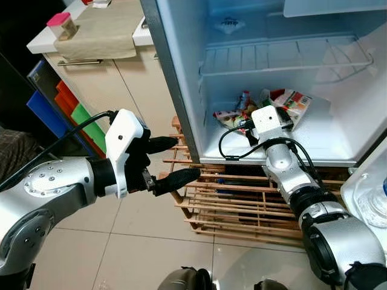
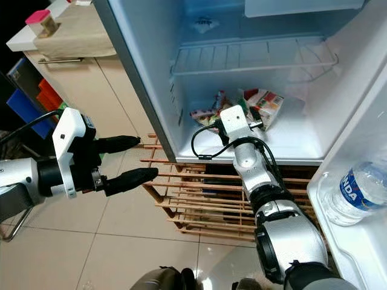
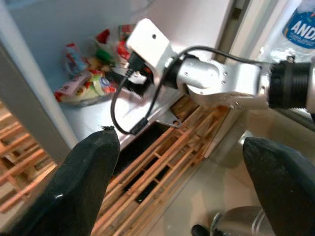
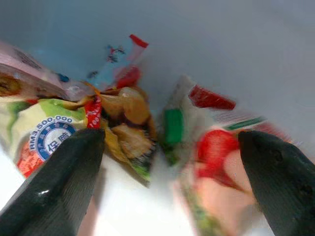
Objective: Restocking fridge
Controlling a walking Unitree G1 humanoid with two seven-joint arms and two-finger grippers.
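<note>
The small fridge stands open. Several snack packets lie on its floor: a white, red and green one at the back and a smaller one to the left. My right gripper reaches into the fridge just above them, open, with nothing between its fingers; a packet of nuts and a red-printed packet lie right ahead of it. My left gripper hovers open and empty outside the fridge, left of its front corner, above the floor.
A water bottle stands in the door shelf at the right. A wire shelf spans the fridge above the packets. A wooden slatted rack sits under the fridge. A cabinet with a pink-lidded jar stands at the left.
</note>
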